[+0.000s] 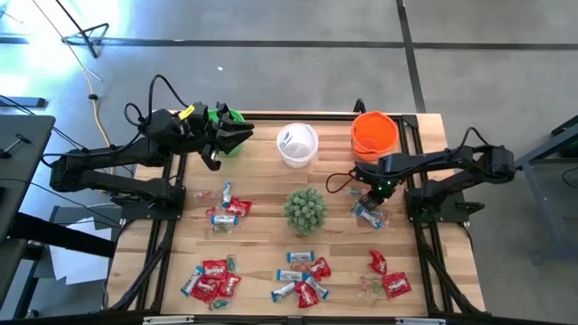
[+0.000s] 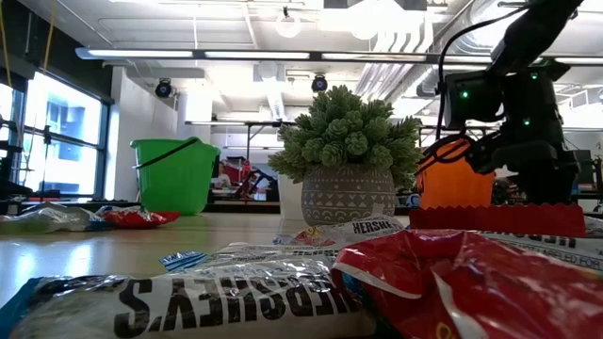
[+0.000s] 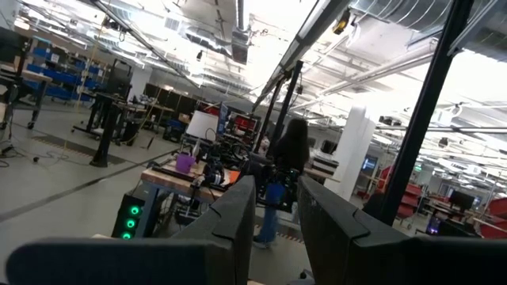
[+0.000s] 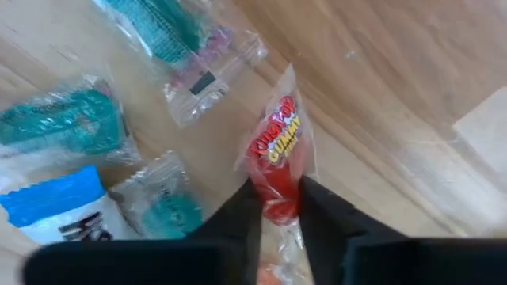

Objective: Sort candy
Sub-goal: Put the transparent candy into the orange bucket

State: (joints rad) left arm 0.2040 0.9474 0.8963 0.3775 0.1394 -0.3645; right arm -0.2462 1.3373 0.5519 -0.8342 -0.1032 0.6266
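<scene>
Right gripper (image 4: 279,198) pinching a red-wrapped candy (image 4: 275,158) on the table (image 4: 396,119).
Blue-and-white and clear-wrapped sweets (image 4: 71,127) lie just beside its fingers; left gripper (image 3: 277,214), narrowly parted, hangs over the green cup (image 1: 233,119).

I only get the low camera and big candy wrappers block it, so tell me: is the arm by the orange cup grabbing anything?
Observer: Yes. The right end effector pinches a red candy between its fingers.
Operator: What's lying next to it?
Observer: Some teal sweets in clear wrappers and a blue-and-white candy, all on the wood.
Operator: Where's the other arm?
Observer: The left end effector waits at the green cup, open and empty.
</scene>
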